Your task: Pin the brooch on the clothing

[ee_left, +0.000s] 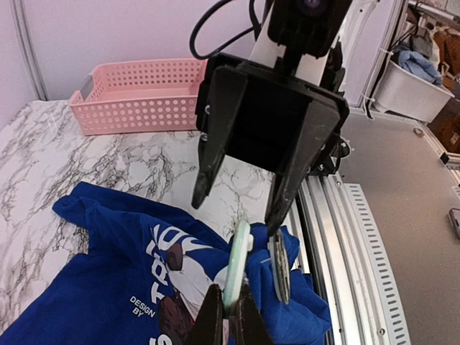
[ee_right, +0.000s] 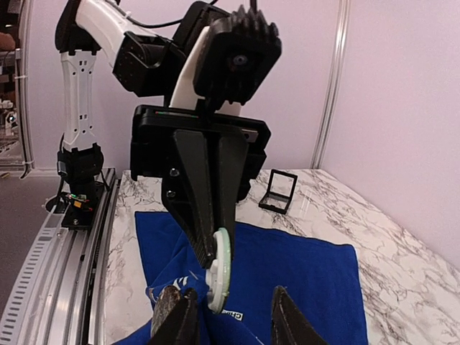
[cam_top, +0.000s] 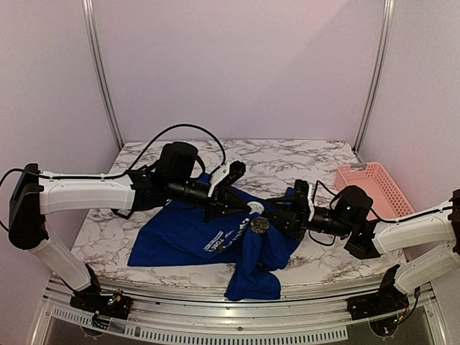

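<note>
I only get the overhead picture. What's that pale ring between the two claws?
Observer: A pale disc, pinched upright by the left gripper.
Visitor: And the other claw?
Observer: The right gripper is open, one finger either side of the disc.
Visitor: Anything else I'm missing?
Observer: A small open black box on the table beyond the shirt.

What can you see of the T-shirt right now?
Royal-blue short-sleeved T-shirt, soft cloth, white lettering around a dark chest print. It lies crumpled on the marble table, one fold hanging over the near edge. Its middle is bunched up, where the left gripper holds a pale disc and the dark brooch sits against the cloth.
</note>
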Motion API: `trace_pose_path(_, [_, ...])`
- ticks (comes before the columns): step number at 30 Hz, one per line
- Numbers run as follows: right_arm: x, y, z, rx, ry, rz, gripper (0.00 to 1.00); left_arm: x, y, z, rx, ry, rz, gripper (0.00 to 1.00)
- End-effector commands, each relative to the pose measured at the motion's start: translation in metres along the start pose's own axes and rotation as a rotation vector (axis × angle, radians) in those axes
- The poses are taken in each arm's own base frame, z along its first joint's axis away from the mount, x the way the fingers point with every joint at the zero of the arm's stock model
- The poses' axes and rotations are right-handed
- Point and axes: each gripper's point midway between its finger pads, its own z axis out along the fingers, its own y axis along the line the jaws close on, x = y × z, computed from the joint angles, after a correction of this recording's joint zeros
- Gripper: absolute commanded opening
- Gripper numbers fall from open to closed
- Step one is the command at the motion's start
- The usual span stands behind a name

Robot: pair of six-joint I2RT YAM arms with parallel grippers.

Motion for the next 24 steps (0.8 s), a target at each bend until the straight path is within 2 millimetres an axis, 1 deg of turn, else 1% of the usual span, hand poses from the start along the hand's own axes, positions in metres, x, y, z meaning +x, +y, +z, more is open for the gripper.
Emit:
trace_pose_path(1, [-0.010,-0.011,-0.006,0.058,0.041,-0.043,0.43,0.004,0.000,0.004,-0.008,-0.009,-0.017,0.00])
trace_pose_path(3, [-0.013,-0.009,-0.008,0.044,0.050,-0.043,0.51,0.002,0.001,0.004,-0.015,-0.022,-0.015,0.00])
trace_pose_path(5, [-0.015,-0.005,-0.007,0.021,0.047,-0.033,0.64,-0.002,0.001,0.004,-0.018,-0.039,-0.022,0.00])
trace_pose_path(8, [-0.010,-0.002,0.001,-0.008,0.014,0.053,0.77,-0.008,-0.001,0.003,-0.014,-0.060,-0.023,0.00])
trace_pose_path(9, [-0.005,-0.001,0.005,-0.016,0.010,0.070,0.79,-0.008,-0.003,0.002,-0.014,-0.062,-0.021,0.00])
trace_pose_path(11, [0.000,0.000,0.010,-0.033,0.006,0.103,0.78,-0.008,-0.002,0.002,-0.023,-0.061,-0.020,0.00])
trace_pose_path(13, [0.006,0.002,0.016,-0.061,0.026,0.111,0.72,-0.007,-0.002,0.002,-0.027,-0.060,-0.019,0.00])
trace_pose_path(15, [0.007,0.004,0.019,-0.076,0.022,0.113,0.60,-0.007,-0.002,0.002,-0.026,-0.058,-0.017,0.00])
trace_pose_path(17, [0.003,0.004,0.019,-0.080,-0.005,0.115,0.47,-0.007,-0.003,0.002,-0.024,-0.060,-0.016,0.00])
trace_pose_path(18, [0.002,0.004,0.019,-0.080,-0.009,0.117,0.43,-0.007,-0.003,0.002,-0.022,-0.061,-0.015,0.00])
trace_pose_path(19, [0.001,0.004,0.019,-0.078,-0.011,0.122,0.42,-0.007,-0.003,0.002,-0.021,-0.062,-0.014,0.00])
trace_pose_path(24, [0.000,0.005,0.021,-0.089,-0.010,0.128,0.48,-0.007,-0.003,0.003,-0.028,-0.062,-0.002,0.00])
